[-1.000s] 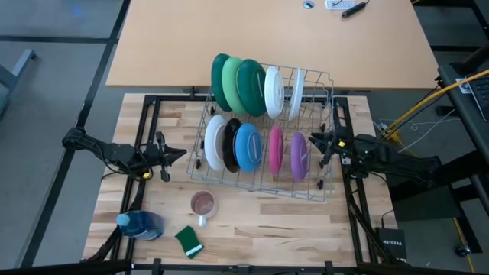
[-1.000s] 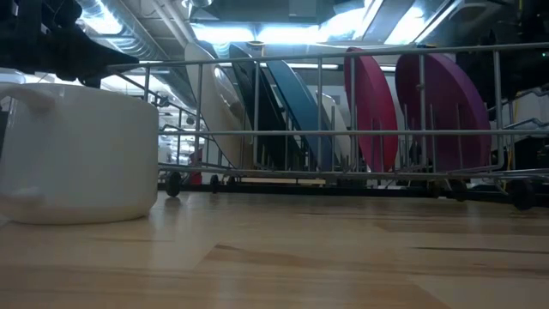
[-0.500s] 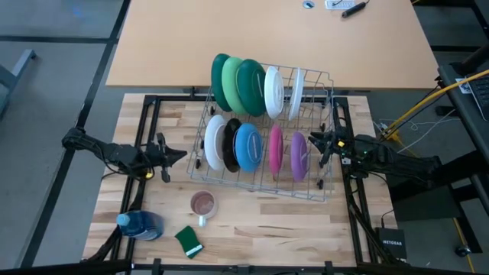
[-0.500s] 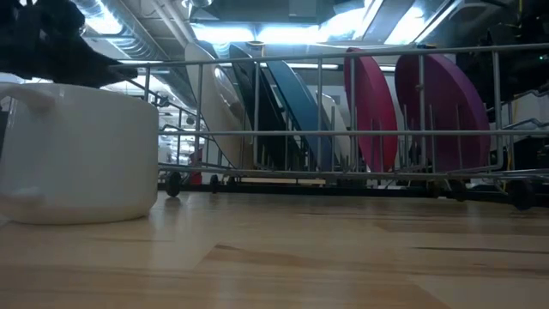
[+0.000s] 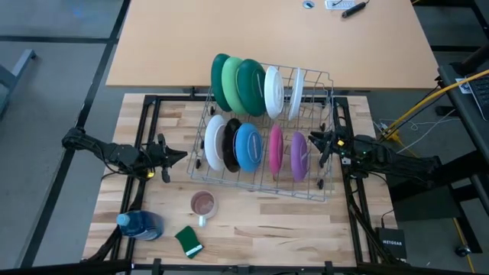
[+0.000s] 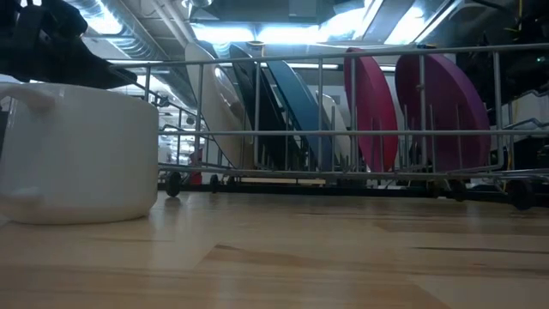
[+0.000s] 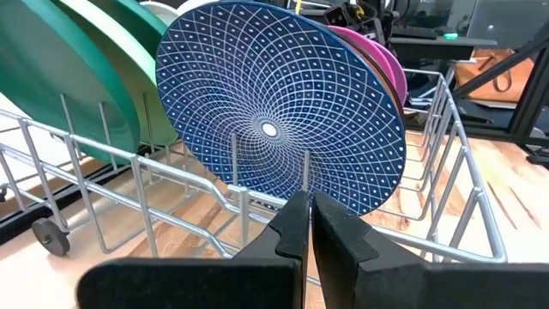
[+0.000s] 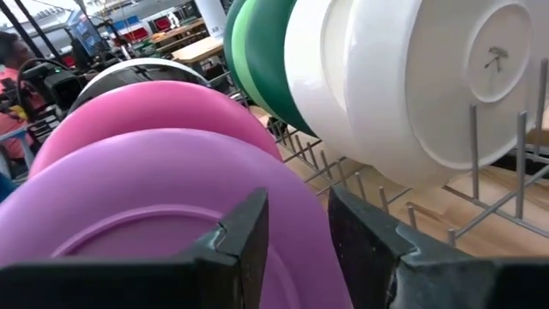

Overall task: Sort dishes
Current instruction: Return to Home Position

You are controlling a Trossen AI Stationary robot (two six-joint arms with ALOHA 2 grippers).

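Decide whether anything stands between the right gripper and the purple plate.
Nothing visible does. The open right gripper faces the purple plate directly; no wire of the rack crosses between them. The left gripper waits shut beside the rack.

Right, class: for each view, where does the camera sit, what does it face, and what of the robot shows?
High view: overhead, looking straight down at the rack; both arms show, left gripper and right gripper flanking it.
Low view: table-top height, looking level past the mug into the rack; a dark arm part, top left.
Left wrist view: on the left arm, facing the blue plate; its shut fingers.
Right wrist view: on the right arm, facing the purple plate; its open fingers.
Shared: pink plate, in low and right wrist views.
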